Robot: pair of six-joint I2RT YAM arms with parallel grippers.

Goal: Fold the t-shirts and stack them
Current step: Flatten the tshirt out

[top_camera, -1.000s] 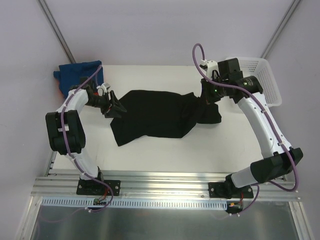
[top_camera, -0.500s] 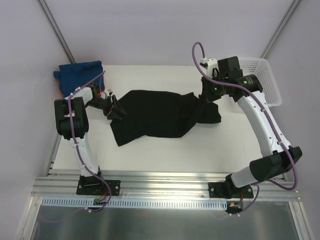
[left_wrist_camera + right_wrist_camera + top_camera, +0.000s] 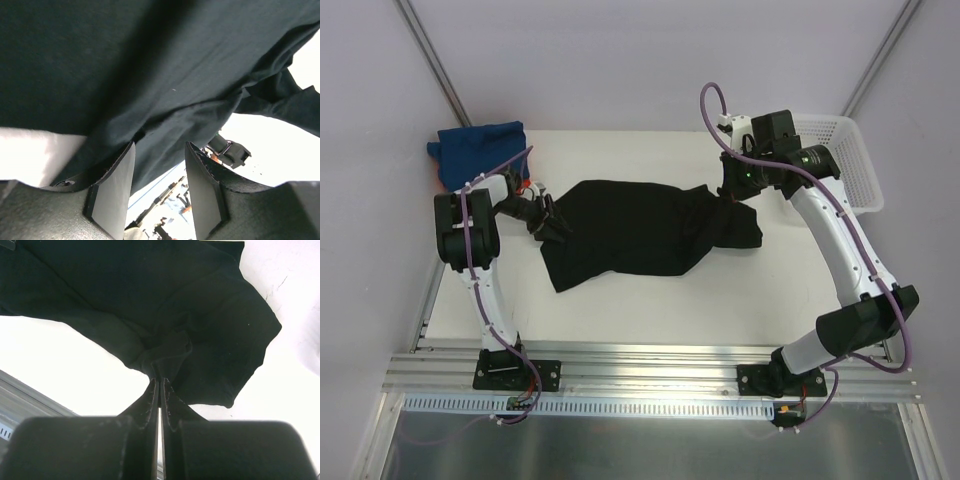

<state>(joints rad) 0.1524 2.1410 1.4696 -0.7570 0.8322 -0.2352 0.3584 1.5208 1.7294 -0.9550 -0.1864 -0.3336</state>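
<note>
The black t-shirt [image 3: 640, 235] lies crumpled and spread across the middle of the table. My right gripper [image 3: 730, 192] is shut on a bunched fold at the shirt's far right part, and the wrist view shows the pinch [image 3: 160, 381] with the black cloth [image 3: 200, 305] fanning out beyond it. My left gripper [image 3: 548, 220] is at the shirt's left edge. Its jaws stand open [image 3: 160, 147], with the black cloth [image 3: 150, 65] lying just past the fingertips. The blue t-shirt [image 3: 480, 147] sits folded at the far left corner. The orange t-shirt cannot be made out.
A white mesh basket [image 3: 855, 165] stands at the far right edge of the table, beside the right arm. Bare white table [image 3: 650, 310] shows in front of the black shirt, up to the aluminium rail at the near edge.
The left arm has come down, with its gripper staying at the shirt's left edge. The right gripper has barely moved, still holding the cloth.
</note>
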